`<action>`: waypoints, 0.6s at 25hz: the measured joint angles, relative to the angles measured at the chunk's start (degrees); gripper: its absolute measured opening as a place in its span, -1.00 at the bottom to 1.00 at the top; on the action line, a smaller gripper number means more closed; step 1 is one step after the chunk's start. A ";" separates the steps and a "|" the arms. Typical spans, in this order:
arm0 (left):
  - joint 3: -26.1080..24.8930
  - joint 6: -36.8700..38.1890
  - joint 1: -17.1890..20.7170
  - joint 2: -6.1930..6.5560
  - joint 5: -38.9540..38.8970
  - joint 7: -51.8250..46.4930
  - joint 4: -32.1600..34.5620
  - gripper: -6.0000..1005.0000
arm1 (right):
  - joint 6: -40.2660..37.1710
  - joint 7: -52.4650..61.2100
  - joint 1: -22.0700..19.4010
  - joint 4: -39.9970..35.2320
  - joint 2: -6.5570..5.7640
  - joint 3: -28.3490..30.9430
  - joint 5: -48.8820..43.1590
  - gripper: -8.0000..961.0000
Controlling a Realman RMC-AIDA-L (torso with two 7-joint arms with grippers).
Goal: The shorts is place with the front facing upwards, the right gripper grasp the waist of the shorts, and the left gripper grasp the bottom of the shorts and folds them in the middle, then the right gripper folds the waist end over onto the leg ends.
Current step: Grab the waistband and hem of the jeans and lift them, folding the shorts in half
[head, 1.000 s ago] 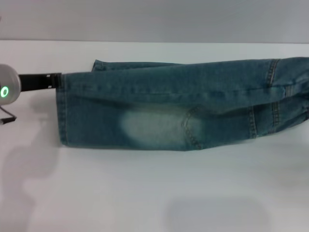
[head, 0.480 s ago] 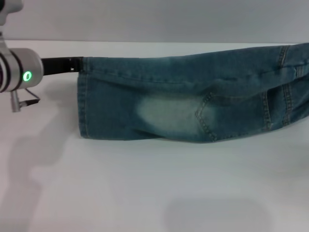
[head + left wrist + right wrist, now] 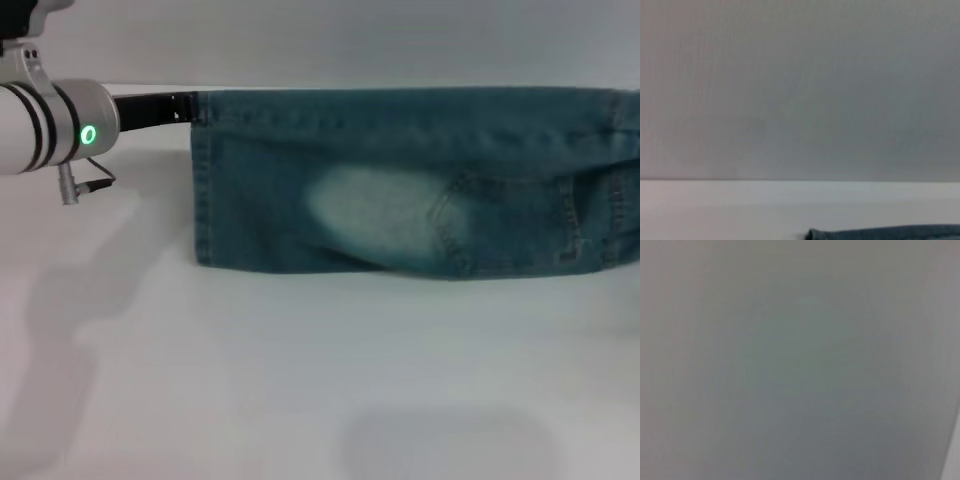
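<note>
Left gripper (image 3: 180,107) at far left of the head view, black prongs meeting the top left corner of the shorts (image 3: 400,180) at the hem (image 3: 200,190). Prongs look closed on the cloth there, since the corner hangs from them, though the fingertips themselves are hidden by the denim. Shorts are lifted and hang as a wide curtain above the table (image 3: 300,380), top edge taut and level, lower edge just above or brushing the surface; cannot tell which. Pale faded patch (image 3: 385,220) sits mid-panel, pocket stitching (image 3: 575,225) further right. Fabric runs off the right edge, so the waist end is out of view; right claw is shut. Left wrist view shows only a strip of denim edge (image 3: 885,232) over the white table; right wrist view is blank grey. Judgement: lengthwise fold is in hand, not yet laid down. Risks: the hold is on one corner only, so heavy denim could slip free if the arms pull apart too hard; uneven lowering would skew the legs; a dragging lower edge could bunch the fold.
</note>
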 joint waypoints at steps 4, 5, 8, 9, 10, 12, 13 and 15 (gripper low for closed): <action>-0.06 4.30 -3.49 0.01 -1.98 1.42 7.15 -0.88 | -5.03 -2.03 0.88 0.59 -0.87 2.04 0.00 -0.77; -0.08 4.88 -4.10 0.02 -2.03 1.93 8.12 -0.85 | -5.77 -2.23 0.98 0.75 -1.09 2.27 0.00 -0.77; 0.05 6.66 -4.63 -0.05 -2.17 3.79 9.25 -0.75 | -6.67 -2.71 0.96 1.14 -1.57 2.53 0.00 -0.67; 0.17 6.95 -4.67 -0.06 -2.35 3.91 9.30 -0.71 | -6.75 -3.18 0.85 1.05 -1.63 2.55 -0.03 -0.59; 0.30 7.18 -4.73 -0.06 -2.59 3.99 9.31 -0.64 | -6.77 -3.80 0.65 0.67 -1.70 2.53 -0.15 -0.51; 0.44 7.18 -4.79 0.01 -3.27 4.09 9.22 -0.49 | -6.72 -4.91 0.28 -0.29 -1.77 2.30 -0.39 -0.35; 0.46 7.08 -4.79 0.03 -3.45 4.22 9.16 -0.42 | -6.67 -5.35 0.16 -0.69 -1.81 2.15 -0.48 -0.27; 0.56 6.82 -4.80 0.04 -3.73 4.61 9.09 -0.27 | -6.85 -5.64 0.09 -0.63 -1.95 2.17 -0.54 -0.10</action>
